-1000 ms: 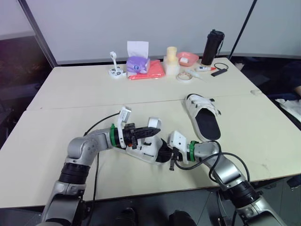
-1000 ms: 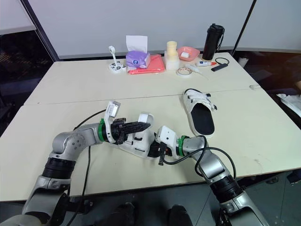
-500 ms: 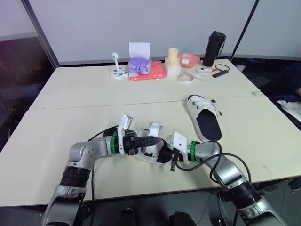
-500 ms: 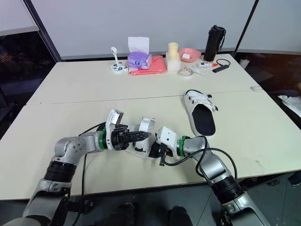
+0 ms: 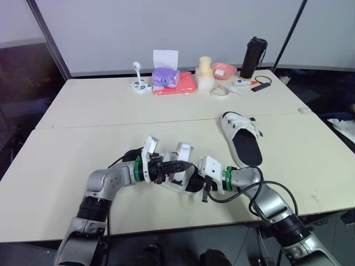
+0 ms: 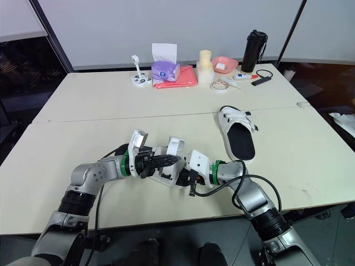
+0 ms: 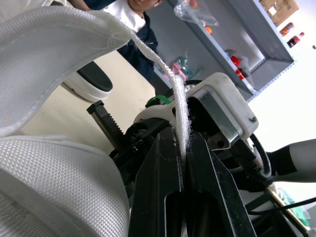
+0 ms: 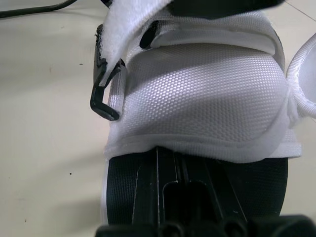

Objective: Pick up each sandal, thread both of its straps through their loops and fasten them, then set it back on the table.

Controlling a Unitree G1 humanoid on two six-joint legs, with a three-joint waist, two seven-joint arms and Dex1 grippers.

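Near the worktop's (image 5: 83, 122) front edge, the left tool (image 7: 180, 136) pinches the sandal's (image 5: 178, 180) strap (image 7: 59, 54), the right tool (image 8: 165, 160) clamps its sole (image 8: 123, 197)

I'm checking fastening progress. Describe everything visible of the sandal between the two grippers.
The sandal has a white woven-mesh upper, black footbed and a black side loop. It sits near the table's front edge. One unfastened strap arcs up, its end pinched in the shut left gripper; the right gripper meets the heel end.
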